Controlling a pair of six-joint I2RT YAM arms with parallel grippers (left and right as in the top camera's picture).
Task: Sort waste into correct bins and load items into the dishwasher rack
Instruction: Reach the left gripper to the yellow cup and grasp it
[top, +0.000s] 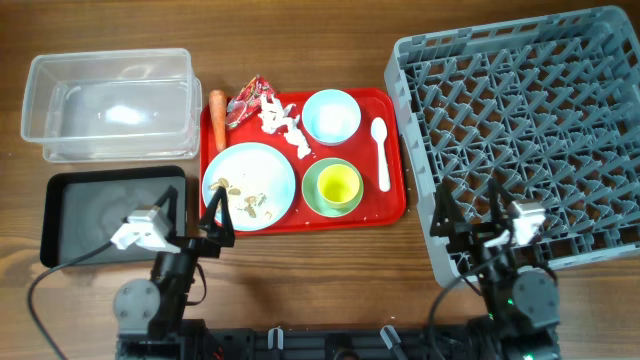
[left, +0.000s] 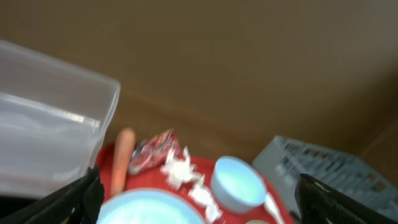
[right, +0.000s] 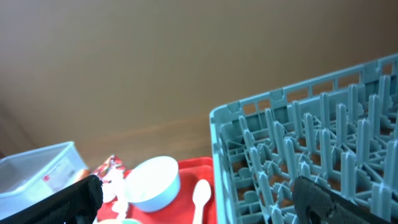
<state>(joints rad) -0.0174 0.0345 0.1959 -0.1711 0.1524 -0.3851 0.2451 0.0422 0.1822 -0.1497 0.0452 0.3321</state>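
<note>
Wrapper and tissue, far-left on the red tray, look light and soft, so pinch the bulk. Carrot stub at the tray's left edge is stiff and may roll; grip across it. Crumbs on the plate are unpinchable, so likely tip the plate. Blue bowl, green bowl with the yellow cup inside, and spoon are hard and slick; take by the rims. Clear tub and black tray sit left, rack right. Left gripper and right gripper are both spread wide, empty, near side.
</note>
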